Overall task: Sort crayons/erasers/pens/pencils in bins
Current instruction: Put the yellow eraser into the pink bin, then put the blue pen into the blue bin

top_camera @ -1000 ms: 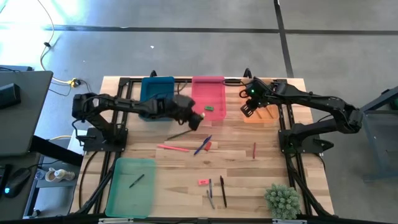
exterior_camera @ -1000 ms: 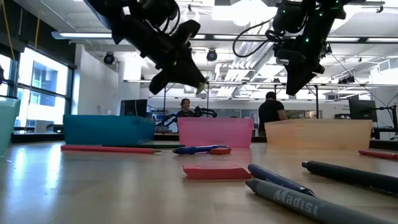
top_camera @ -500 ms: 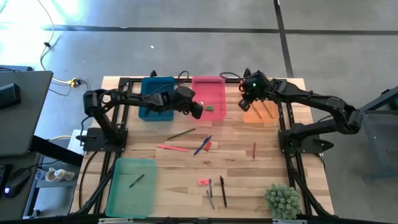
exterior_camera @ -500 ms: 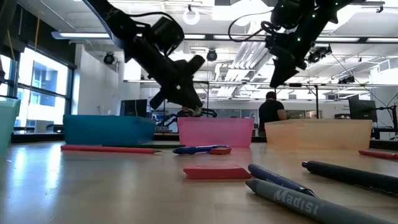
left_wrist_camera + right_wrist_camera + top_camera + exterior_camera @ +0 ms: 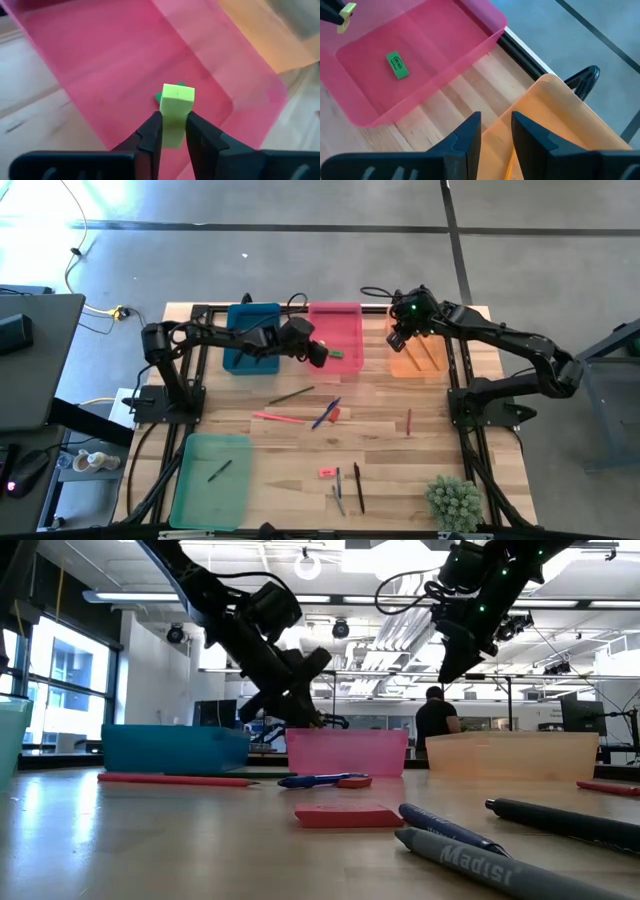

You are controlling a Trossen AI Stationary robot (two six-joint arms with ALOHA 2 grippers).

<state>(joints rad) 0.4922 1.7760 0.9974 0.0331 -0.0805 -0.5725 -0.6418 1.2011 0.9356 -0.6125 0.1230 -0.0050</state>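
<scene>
My left gripper (image 5: 322, 356) hangs over the near part of the pink bin (image 5: 335, 328), shut on a yellow eraser (image 5: 176, 107). A green eraser (image 5: 397, 65) lies flat on the pink bin's floor just beyond it. My right gripper (image 5: 495, 132) is open over the orange bin (image 5: 420, 358) and has nothing between its fingers. A blue bin (image 5: 252, 332) stands at the far left. A light green bin (image 5: 210, 480) at the near left holds one dark stick. My left gripper pinches the yellow eraser between its two fingers, on the two sides of its back end (image 5: 174, 131). The fingers slant down from the table's left. The eraser's free end (image 5: 178, 93) sticks out past the fingertips, clear above the bin's floor.
Loose on the wood lie an olive pencil (image 5: 292, 395), a red-pink pencil (image 5: 278, 418), a blue pen (image 5: 325, 413), a red stick (image 5: 408, 421), a pink eraser (image 5: 327, 472) and dark pens (image 5: 358, 487). A small green plant (image 5: 452, 502) stands at the near right.
My left gripper has gone down and toward the table's far edge with the yellow eraser, from above the wood to low over the pink bin. My right gripper has shifted a little toward the far edge over the orange bin and has turned.
</scene>
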